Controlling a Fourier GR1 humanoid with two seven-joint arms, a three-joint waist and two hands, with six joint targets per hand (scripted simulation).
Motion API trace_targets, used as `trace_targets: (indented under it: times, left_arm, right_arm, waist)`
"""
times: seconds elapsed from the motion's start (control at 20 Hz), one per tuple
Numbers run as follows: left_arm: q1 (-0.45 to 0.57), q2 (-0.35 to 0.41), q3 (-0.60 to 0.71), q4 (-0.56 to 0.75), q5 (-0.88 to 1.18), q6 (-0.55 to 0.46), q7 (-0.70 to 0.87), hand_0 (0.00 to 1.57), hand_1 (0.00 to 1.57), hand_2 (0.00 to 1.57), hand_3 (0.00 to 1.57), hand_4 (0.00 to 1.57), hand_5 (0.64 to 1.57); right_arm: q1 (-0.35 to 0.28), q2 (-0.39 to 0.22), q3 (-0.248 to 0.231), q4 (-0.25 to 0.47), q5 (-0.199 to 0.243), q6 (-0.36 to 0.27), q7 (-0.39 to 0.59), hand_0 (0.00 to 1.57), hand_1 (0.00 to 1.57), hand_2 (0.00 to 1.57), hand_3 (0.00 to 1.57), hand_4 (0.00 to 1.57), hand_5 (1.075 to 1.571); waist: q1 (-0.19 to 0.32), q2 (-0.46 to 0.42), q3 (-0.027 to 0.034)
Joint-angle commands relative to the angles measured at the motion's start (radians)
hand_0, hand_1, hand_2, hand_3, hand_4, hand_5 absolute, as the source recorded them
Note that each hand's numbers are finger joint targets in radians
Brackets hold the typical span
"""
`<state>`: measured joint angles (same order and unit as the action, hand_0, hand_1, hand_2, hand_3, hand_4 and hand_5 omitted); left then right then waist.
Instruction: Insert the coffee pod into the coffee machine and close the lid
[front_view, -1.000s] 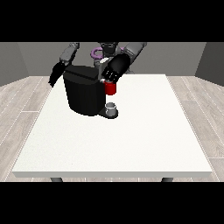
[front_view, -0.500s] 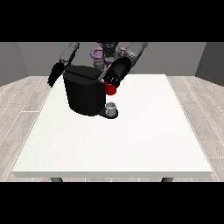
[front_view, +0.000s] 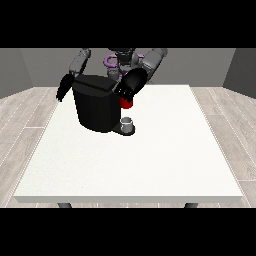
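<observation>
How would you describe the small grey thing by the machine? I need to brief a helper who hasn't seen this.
On the white table stands a big black coffee machine. At its foot, on the side nearer the view's right, a small grey thing sits on the machine's dark base, directly below a red thing at the machine. It alone is light grey.

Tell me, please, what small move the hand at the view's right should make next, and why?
Probably press a little further down: that hand sits at the top front corner of the coffee machine, just above the red thing at the machine, so the lid may not be down yet.
</observation>
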<state>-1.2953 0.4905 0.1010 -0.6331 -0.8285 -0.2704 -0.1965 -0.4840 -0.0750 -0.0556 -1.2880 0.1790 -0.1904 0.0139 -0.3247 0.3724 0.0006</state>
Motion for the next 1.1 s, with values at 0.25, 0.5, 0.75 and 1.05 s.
trace_targets:
  times: [0.25, 0.5, 0.75, 1.05]
  left_arm:
    - [-0.043, 0.013, -0.008, -0.009, -0.038, 0.052, -0.014, 1.22, 1.22, 1.17, 0.89, 0.00, 1.571]
    - [0.014, 0.077, -0.015, 0.006, -0.060, 0.074, -0.129, 0.92, 0.92, 0.98, 0.69, 0.00, 1.571]
    - [-0.026, 0.085, -0.023, -0.008, -0.088, 0.078, -0.094, 0.00, 0.00, 0.67, 0.54, 0.00, 1.571]
    - [0.002, 0.052, -0.021, -0.010, -0.090, 0.101, -0.102, 0.00, 0.00, 0.53, 0.44, 0.00, 1.571]
  right_arm:
    - [-0.044, -0.027, -0.012, 0.015, 0.007, 0.007, -0.010, 0.00, 0.00, 0.00, 0.00, 0.22, 1.571]
    - [-0.011, -0.009, 0.004, -0.032, 0.020, -0.016, 0.006, 0.00, 0.00, 0.00, 0.00, 0.16, 1.571]
    - [-0.024, 0.009, -0.001, 0.008, 0.026, -0.041, -0.037, 0.00, 0.00, 0.00, 0.00, 0.21, 1.571]
    - [0.001, -0.013, -0.009, 0.023, 0.030, -0.031, -0.033, 0.00, 0.00, 0.00, 0.00, 0.00, 1.571]
  waist:
    - [-0.015, 0.049, 0.0001]
    - [-0.009, 0.055, -0.0007]
    - [0.004, 0.076, 0.0000]
    - [0.008, 0.035, -0.0003]
